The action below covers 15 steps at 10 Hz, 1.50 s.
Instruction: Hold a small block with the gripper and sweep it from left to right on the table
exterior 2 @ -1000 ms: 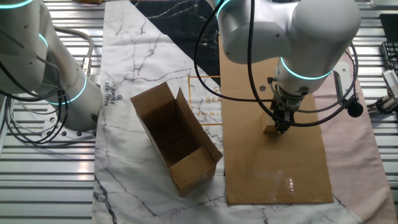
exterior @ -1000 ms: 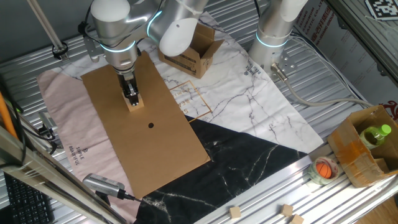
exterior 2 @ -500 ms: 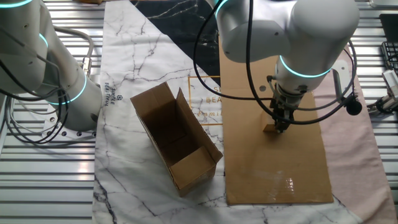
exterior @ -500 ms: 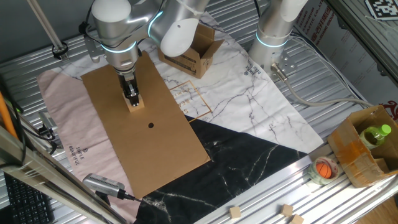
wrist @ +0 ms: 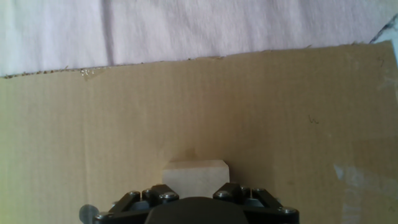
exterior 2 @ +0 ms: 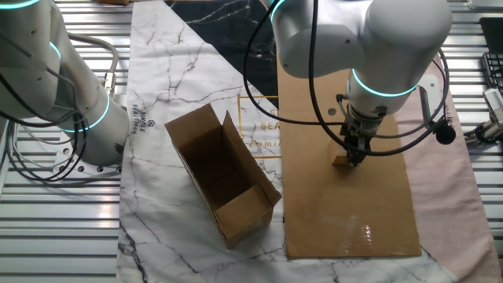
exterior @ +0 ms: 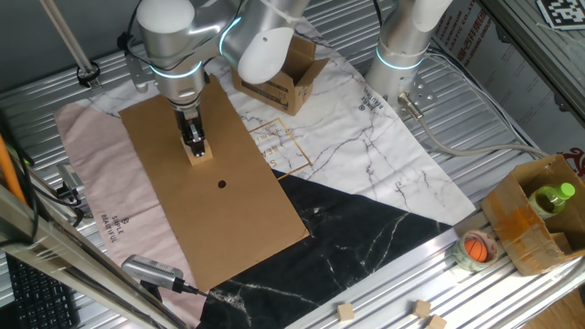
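The small block [exterior: 198,152] is a light tan wooden cube resting on the brown cardboard sheet [exterior: 238,210] near its far left part. My slim black gripper [exterior: 193,139] comes straight down on it and is shut on it. In the other fixed view the block [exterior 2: 340,163] peeks out left of the gripper [exterior 2: 351,157]. In the hand view the block [wrist: 194,173] sits between the jaws at the bottom, and the fingertips are hidden. The sheet lies on the marble-and-pink cloth.
An open cardboard box [exterior: 279,78] stands behind the sheet on the marble cloth [exterior: 366,146]. A second white arm column [exterior: 402,46] stands at the back. A dark dot [exterior: 222,185] marks the sheet. A box with a green bottle [exterior: 539,210] and tiny cubes [exterior: 345,312] sit at the right front.
The arm has shifted very slightly; the block and gripper stay at about the same spot on the cardboard.
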Tool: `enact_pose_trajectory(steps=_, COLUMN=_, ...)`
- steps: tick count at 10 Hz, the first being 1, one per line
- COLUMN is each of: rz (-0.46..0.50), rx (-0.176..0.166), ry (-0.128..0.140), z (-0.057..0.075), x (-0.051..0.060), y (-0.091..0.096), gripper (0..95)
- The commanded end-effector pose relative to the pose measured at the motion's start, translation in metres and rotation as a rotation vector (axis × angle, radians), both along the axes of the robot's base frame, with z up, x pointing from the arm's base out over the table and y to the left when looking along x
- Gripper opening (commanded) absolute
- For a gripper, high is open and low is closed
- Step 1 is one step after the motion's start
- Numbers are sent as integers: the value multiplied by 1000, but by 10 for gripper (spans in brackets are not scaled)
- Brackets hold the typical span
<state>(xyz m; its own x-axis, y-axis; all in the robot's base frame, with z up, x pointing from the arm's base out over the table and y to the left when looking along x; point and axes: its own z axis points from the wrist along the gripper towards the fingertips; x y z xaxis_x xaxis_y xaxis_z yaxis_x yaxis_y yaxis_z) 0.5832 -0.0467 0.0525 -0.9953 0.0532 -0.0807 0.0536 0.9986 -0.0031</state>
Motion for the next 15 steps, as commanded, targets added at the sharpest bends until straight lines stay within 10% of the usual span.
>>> enact_pose_trajectory(steps=1, rz=-2, rx=-2, ry=-1, z=-1, x=0, y=1, gripper=380)
enact_pose_trajectory(steps=15, rz=-9, rx=1, ry=-8, z=0, x=-1, y=9, gripper=380)
